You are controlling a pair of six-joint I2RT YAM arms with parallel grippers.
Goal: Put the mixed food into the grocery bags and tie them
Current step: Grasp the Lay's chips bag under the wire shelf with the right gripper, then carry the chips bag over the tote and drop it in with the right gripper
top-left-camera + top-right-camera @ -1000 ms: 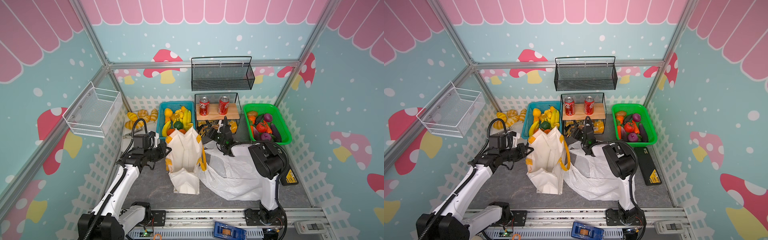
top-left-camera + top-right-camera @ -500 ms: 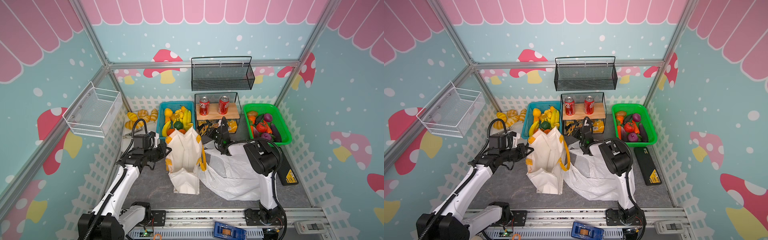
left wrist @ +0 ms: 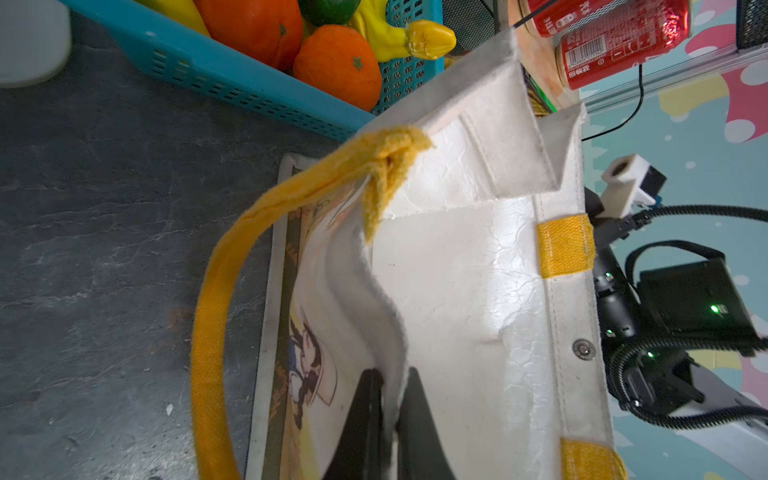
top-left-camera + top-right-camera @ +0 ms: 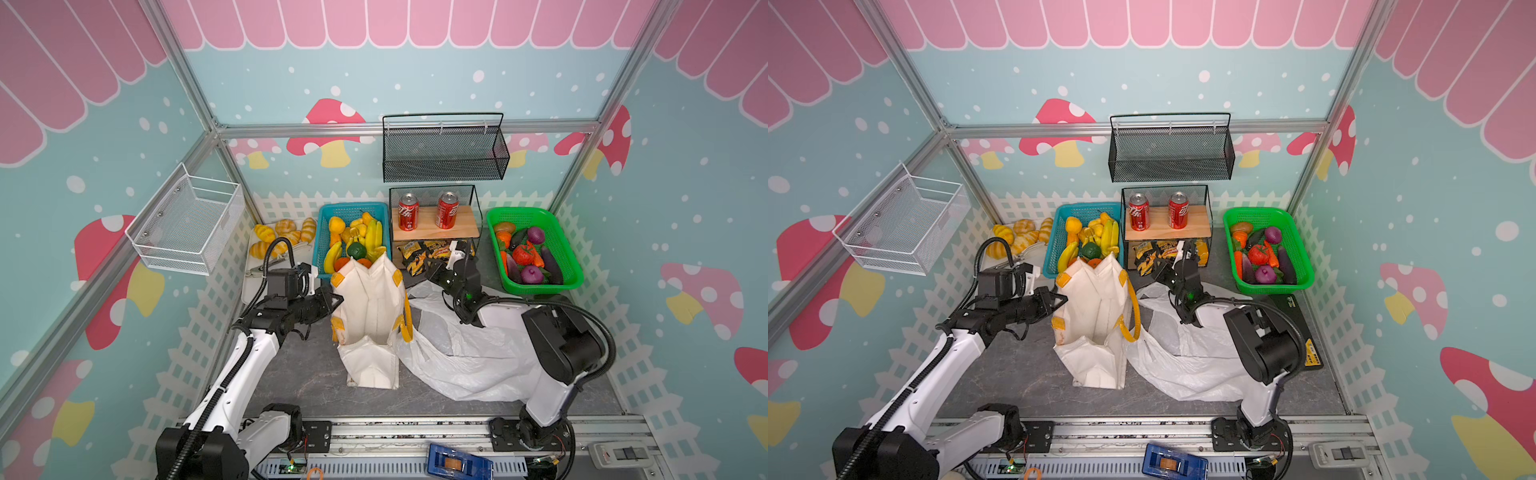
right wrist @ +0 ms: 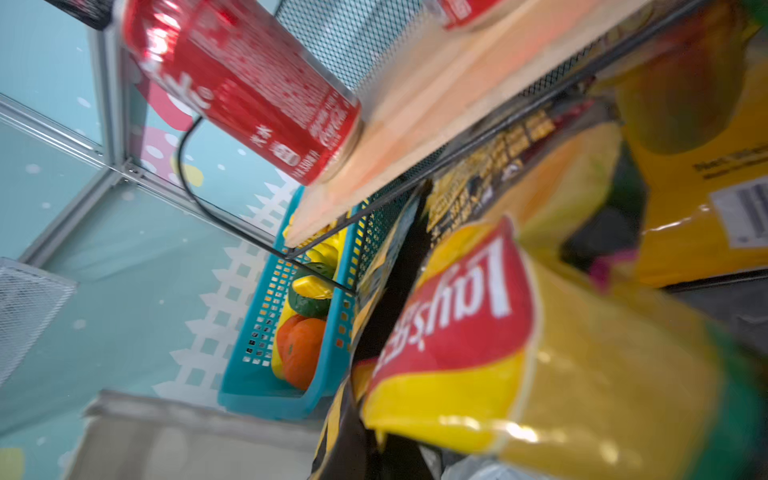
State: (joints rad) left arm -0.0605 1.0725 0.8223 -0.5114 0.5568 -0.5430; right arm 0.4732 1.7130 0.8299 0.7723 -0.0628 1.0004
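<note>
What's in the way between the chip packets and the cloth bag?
Nothing visible lies between the chip packets and the open cloth bag. Only the wooden shelf sits right above the packets, so they probably must slide out from under it first.

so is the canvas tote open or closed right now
Open. The canvas tote stands upright with its mouth spread, and the left hand pinches its rim; the pale lining shows in the left wrist view.

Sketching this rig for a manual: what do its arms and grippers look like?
Left arm and right arm: white links, black joints, ribbed black cables. Left gripper and right gripper: black, each backed by a white block. A green light glows behind the right one.
</note>
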